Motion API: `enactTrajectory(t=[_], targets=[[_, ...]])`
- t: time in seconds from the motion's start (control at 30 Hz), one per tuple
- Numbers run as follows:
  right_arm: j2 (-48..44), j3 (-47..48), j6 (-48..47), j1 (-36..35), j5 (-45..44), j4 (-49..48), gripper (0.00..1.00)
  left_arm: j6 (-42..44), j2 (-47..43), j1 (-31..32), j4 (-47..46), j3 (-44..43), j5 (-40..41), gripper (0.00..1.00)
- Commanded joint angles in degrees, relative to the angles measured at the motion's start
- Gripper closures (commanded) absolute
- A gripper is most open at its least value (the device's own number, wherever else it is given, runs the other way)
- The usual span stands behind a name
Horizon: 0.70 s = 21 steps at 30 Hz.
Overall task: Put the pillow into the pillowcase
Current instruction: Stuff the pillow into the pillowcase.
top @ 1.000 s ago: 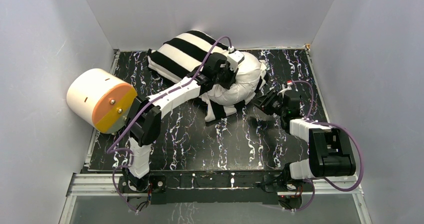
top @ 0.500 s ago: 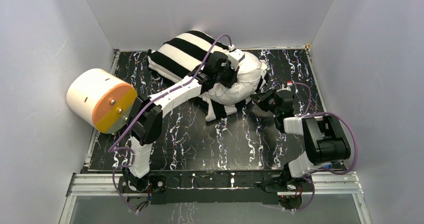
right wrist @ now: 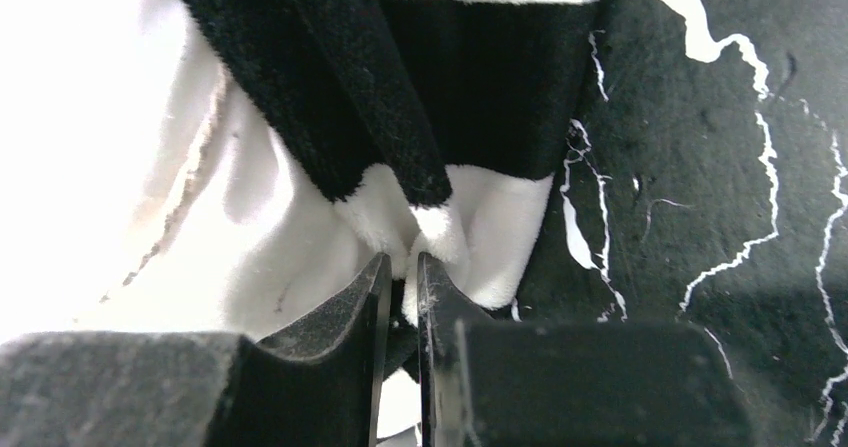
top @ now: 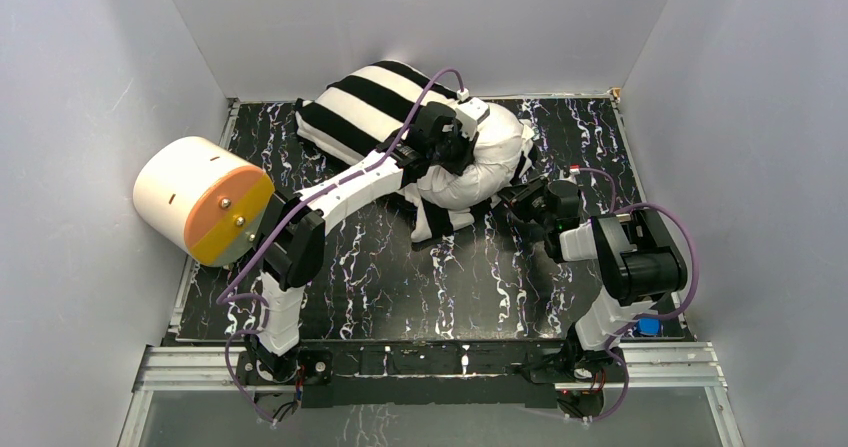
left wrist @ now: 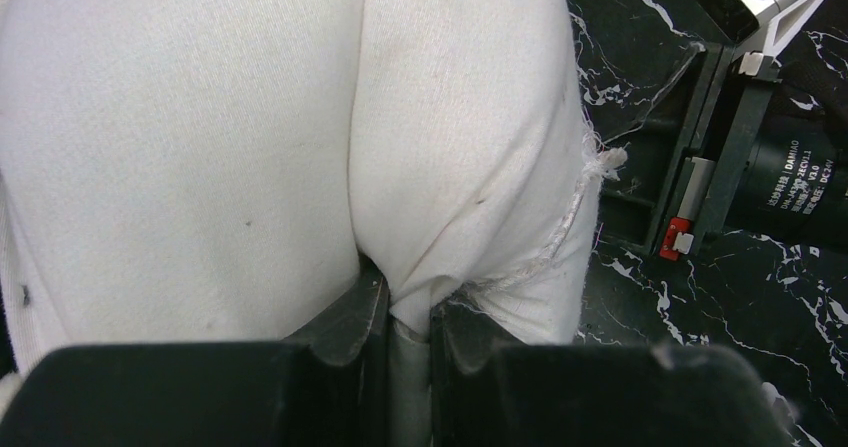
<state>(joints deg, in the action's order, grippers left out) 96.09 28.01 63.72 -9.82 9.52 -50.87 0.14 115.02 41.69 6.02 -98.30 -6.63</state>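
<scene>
The white pillow (top: 487, 159) lies at the back middle of the table, its left part inside the black and white striped pillowcase (top: 362, 102). My left gripper (top: 452, 149) sits on top of the pillow and is shut on a pinched fold of its white fabric (left wrist: 470, 167); the gripper (left wrist: 408, 312) shows at the bottom of the left wrist view. My right gripper (top: 516, 200) is at the pillow's right front edge. In the right wrist view the gripper (right wrist: 403, 267) is shut on the fuzzy edge of the pillowcase (right wrist: 440, 217), beside the pillow (right wrist: 90, 147).
A cream cylinder with an orange face (top: 200, 199) stands at the left edge. The black marbled tabletop (top: 400, 277) is boxed in by grey walls on three sides. The right arm's wrist (left wrist: 740, 137) is close beside the pillow in the left wrist view.
My right arm has folded in and closed its gripper on the pillowcase edge. The left arm and pillow have hardly moved.
</scene>
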Motion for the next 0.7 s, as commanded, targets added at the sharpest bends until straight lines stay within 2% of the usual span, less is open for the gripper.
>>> enactTrajectory(t=[0.0,0.43,0.67], targets=[[-0.4,1.6,-0.4,-0.3,-1.7,-6.3,0.75,0.2,-0.9,-2.8,-4.0,-1.7,4.1,1.00],[3.8,6.0,-3.5,-0.4,-0.9,-5.3,0.65,-1.4,-1.4,-2.8,-3.8,-1.5,3.3,1.00],[6.5,8.2,-4.3,-1.5,-2.2,-2.6,0.65,-1.9,-1.9,-2.8,-4.3,-1.6,3.2,1.00]])
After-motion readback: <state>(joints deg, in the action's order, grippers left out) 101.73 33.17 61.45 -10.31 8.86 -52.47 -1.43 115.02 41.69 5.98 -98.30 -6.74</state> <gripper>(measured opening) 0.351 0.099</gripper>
